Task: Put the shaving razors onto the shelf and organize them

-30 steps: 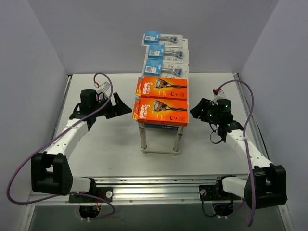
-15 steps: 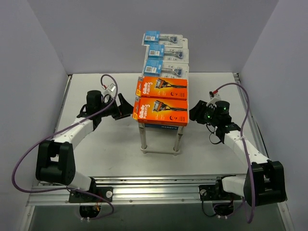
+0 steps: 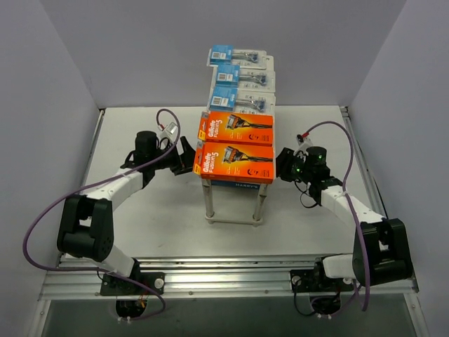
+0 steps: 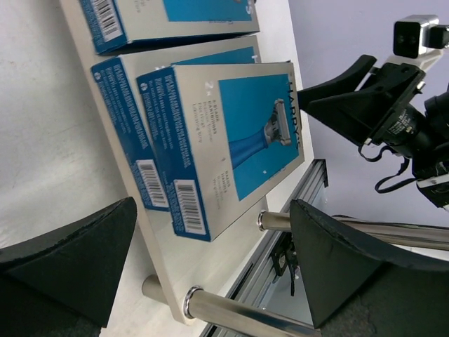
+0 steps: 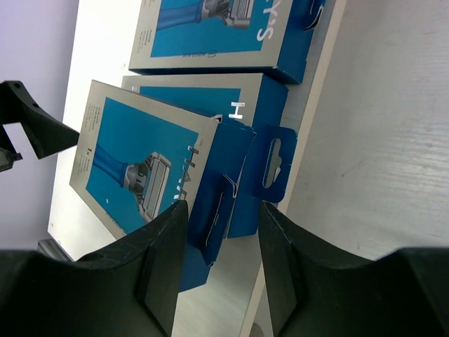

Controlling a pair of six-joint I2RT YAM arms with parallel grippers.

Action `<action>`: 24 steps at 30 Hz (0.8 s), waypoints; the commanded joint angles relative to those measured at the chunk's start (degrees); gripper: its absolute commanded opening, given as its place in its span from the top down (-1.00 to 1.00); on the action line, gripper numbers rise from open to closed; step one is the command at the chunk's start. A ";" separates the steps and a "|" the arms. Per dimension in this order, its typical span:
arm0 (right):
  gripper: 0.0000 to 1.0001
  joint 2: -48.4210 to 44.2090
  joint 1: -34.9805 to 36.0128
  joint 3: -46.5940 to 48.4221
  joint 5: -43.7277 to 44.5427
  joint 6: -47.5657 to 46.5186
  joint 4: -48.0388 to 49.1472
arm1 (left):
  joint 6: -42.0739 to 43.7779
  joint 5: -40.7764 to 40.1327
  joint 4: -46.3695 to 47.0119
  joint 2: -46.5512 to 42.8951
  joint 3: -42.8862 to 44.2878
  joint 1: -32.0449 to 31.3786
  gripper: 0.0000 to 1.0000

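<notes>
The shelf (image 3: 209,202) stands mid-table. Its top holds three blister packs with blue cards (image 3: 240,100) at the far end and two orange razor boxes (image 3: 233,162) nearer. On the lower board (image 4: 163,275) lie three blue-and-white boxes; the nearest one (image 4: 231,133) sits tilted, leaning on its neighbour (image 4: 116,88). My left gripper (image 3: 184,156) is open at the shelf's left side, its jaws facing the tilted box. My right gripper (image 3: 284,165) is closing at the right side, with the tilted box's hang-tab end (image 5: 217,193) just ahead between its fingertips (image 5: 165,246).
Grey walls enclose the table on three sides. A metal rail (image 3: 224,270) runs along the near edge by both arm bases. Purple cables (image 3: 42,232) loop beside each arm. My right gripper also shows in the left wrist view (image 4: 365,91) across the shelf.
Both grippers have moved inward to the shelf's lower tier, the left from the left and the right from the right. The packs on top have not moved.
</notes>
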 commanded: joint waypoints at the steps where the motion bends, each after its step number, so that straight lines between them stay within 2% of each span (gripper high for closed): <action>1: 0.20 0.87 0.78 0.56 -1.96 0.93 3.58 | -0.31 1.06 4.46 1.03 3.35 -1.85 -1.00; 2: 0.20 0.87 0.87 0.65 -1.96 0.93 3.58 | -0.40 0.88 4.55 1.56 3.61 -2.21 -1.00; 3: 0.21 0.87 1.05 0.74 -2.05 0.93 3.58 | -0.40 0.71 4.55 1.73 3.87 -2.82 -0.89; 9: 0.23 0.95 1.13 1.09 -2.14 0.84 3.23 | -1.10 0.62 5.86 3.32 3.70 -4.32 -0.82; 24: 0.38 0.95 3.07 1.09 -2.05 1.19 3.49 | -1.98 0.27 7.09 2.53 3.00 -6.60 -0.82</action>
